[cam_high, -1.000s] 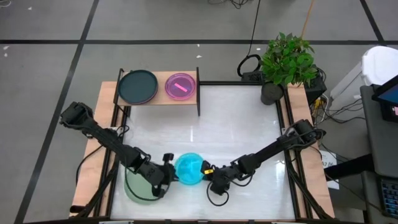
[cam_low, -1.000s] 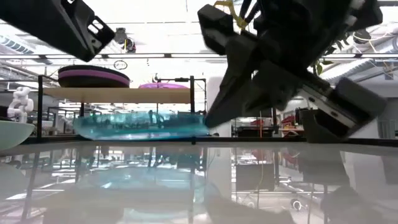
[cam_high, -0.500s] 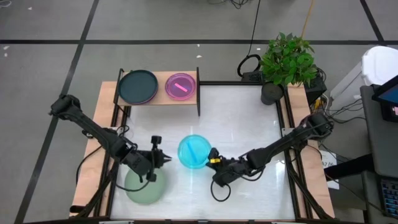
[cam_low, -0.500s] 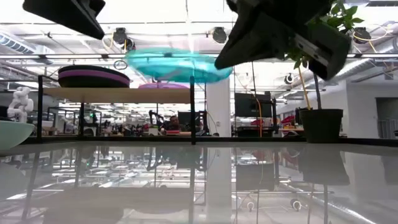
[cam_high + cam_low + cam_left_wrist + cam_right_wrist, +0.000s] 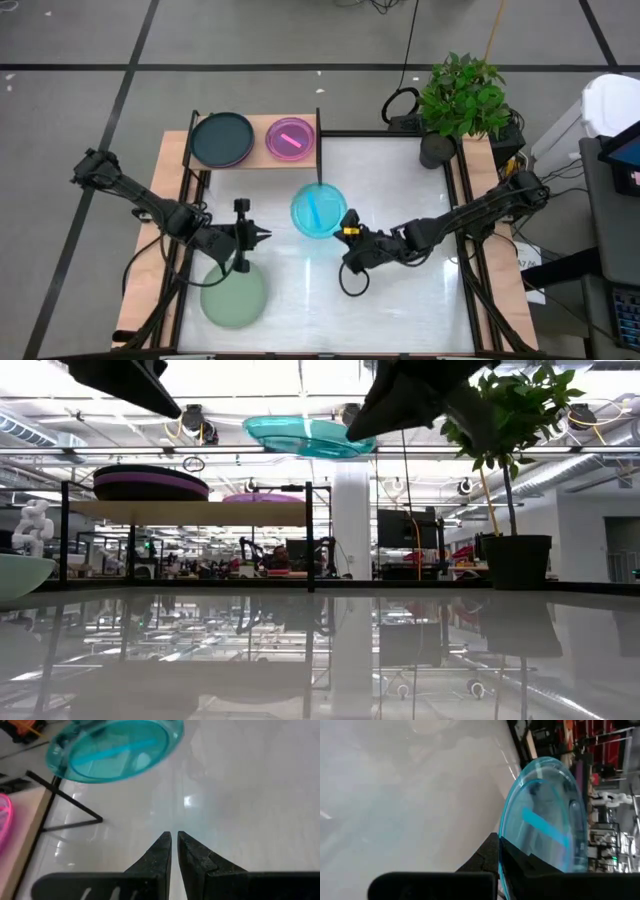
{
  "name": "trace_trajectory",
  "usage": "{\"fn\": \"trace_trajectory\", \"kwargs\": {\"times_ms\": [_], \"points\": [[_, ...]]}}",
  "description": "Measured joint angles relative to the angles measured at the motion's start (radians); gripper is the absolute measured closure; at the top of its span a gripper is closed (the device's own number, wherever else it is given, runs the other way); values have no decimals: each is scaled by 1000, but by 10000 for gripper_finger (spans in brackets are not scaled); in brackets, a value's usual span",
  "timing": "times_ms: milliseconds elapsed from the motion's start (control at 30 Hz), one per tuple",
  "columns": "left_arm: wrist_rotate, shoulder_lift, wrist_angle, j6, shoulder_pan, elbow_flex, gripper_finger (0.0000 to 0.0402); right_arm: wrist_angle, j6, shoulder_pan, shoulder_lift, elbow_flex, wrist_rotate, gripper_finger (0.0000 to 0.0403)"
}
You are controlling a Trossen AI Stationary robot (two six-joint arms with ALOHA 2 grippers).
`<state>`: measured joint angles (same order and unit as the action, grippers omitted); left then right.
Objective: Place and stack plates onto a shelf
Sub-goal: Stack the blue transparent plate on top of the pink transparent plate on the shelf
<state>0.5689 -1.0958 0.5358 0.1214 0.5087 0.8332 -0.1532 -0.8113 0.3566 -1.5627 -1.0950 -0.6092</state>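
Observation:
A translucent cyan plate [image 5: 317, 209] with a darker blue stripe hangs in the air in front of the shelf [image 5: 256, 158]; in the low view the cyan plate [image 5: 305, 435] sits higher than the shelf board [image 5: 190, 512]. My right gripper [image 5: 346, 231] is shut on it. My left gripper [image 5: 262, 236] is shut and empty, to the plate's left, above the table. On the shelf stand a black plate stack [image 5: 222, 139] and a pink plate [image 5: 291, 138]. A sage-green plate [image 5: 232, 294] rests flat on the table near the left arm. My right gripper pinches the cyan plate's rim [image 5: 506, 836] on the side toward the table's right and near edges, one finger over the rim and one under it. The fingers come slanting down from the right. The plate is lifted clear, roughly level, dish side up.
A black shelf post [image 5: 319, 150] stands just behind the cyan plate. A potted plant [image 5: 460, 98] sits at the far right corner. Bare white tabletop [image 5: 400, 185] lies between shelf and plant.
My right gripper has lifted the cyan plate off the table and carried it up and toward the far edge, nearer the shelf. My left gripper has drawn away from the plate's left rim, risen and moved toward the far edge, clearing the green plate below it.

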Motion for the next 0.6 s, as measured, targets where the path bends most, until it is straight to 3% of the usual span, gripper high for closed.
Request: {"fn": "trace_trajectory", "kwargs": {"times_ms": [267, 600], "points": [[-136, 0, -155, 162, 14, -193, 365, 12, -47, -83, 3, -50, 2, 403], [-123, 0, -389, 215, 43, -333, 365, 115, -212, -230, 2, -73, 69, 403]]}}
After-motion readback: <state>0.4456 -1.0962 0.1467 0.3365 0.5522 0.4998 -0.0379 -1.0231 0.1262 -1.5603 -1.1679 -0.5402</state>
